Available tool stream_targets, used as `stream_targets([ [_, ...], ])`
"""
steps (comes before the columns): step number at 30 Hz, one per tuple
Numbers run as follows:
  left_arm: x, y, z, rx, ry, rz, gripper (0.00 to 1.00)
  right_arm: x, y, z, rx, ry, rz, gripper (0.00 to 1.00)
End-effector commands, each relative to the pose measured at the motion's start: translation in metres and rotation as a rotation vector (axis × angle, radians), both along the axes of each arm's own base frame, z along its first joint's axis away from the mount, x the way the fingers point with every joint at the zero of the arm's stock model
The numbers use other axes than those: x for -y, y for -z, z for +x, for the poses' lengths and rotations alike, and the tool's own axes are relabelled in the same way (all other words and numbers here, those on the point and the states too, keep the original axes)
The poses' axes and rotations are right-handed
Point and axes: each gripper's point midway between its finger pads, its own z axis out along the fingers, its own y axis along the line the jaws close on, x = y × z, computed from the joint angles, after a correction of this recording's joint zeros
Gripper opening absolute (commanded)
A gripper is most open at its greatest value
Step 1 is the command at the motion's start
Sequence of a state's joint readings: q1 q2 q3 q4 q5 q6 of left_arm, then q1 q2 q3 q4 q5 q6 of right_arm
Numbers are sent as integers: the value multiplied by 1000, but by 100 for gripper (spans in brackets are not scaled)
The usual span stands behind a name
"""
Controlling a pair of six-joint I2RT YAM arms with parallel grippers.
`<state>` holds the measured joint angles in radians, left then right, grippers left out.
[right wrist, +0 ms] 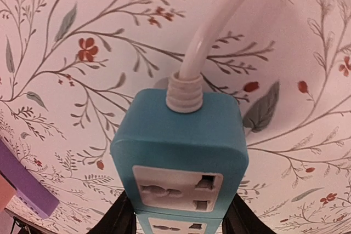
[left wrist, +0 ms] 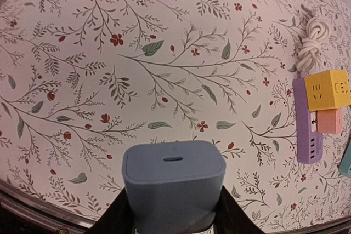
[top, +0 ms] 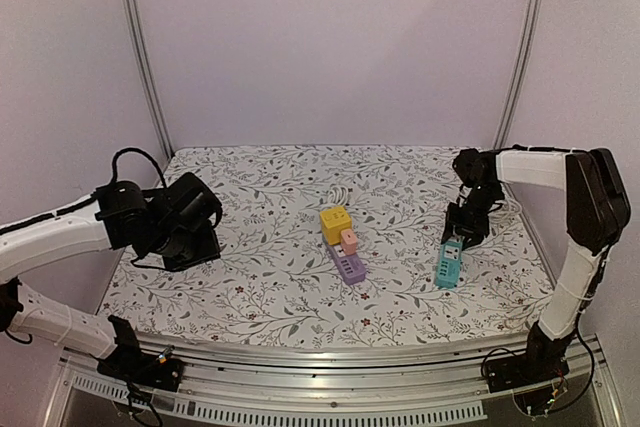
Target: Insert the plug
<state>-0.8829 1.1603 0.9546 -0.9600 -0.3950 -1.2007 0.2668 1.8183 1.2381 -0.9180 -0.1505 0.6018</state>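
The left gripper (left wrist: 174,218) is clamped on the slate-blue plastic charger plug (left wrist: 173,182) over the left edge of the floral-print table (top: 260,297). Near the right edge, the right gripper's (right wrist: 178,220) fingers (right wrist: 122,217) pinch the teal power strip (right wrist: 181,135) by its sides at the corded end. Between them, mid-table, lies a purple power strip (top: 350,267) carrying a yellow cube adapter (top: 335,224) and a pink block (top: 349,240), with bare cloth on either side.

Left wrist view: blue-grey plug (left wrist: 173,184) cut off at the bottom edge, prongs not visible. Right wrist view: teal power strip (right wrist: 178,152) runs off the bottom edge; its white cable (right wrist: 219,20) exits at top. Top view: plug not discernible.
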Motion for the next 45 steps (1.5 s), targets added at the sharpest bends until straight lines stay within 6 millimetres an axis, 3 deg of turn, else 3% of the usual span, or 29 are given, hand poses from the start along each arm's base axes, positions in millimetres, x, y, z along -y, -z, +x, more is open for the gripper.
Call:
stream_targets([
  [1, -13, -8, 0, 28, -14, 20, 4, -50, 2, 20, -3, -77, 41, 34],
  [8, -20, -17, -3, 53, -8, 17, 3, -98, 17, 27, -50, -146, 56, 34],
  [17, -13, -24, 0, 88, 52, 7, 3, -117, 25, 5, -112, -173, 88, 39],
  [25, -4, -48, 10, 204, 154, 14, 3, -109, 15, 1, -128, -177, 49, 66],
  [32, 8, -83, 16, 336, 304, 13, 4, -94, -20, 15, -64, -161, 12, 82],
  [41, 71, -137, 7, 490, 592, -235, 6, -60, -90, 20, 86, -148, -24, 90],
  [45, 101, -161, -5, 540, 723, -393, 7, -63, -124, 17, 149, -167, 20, 90],
])
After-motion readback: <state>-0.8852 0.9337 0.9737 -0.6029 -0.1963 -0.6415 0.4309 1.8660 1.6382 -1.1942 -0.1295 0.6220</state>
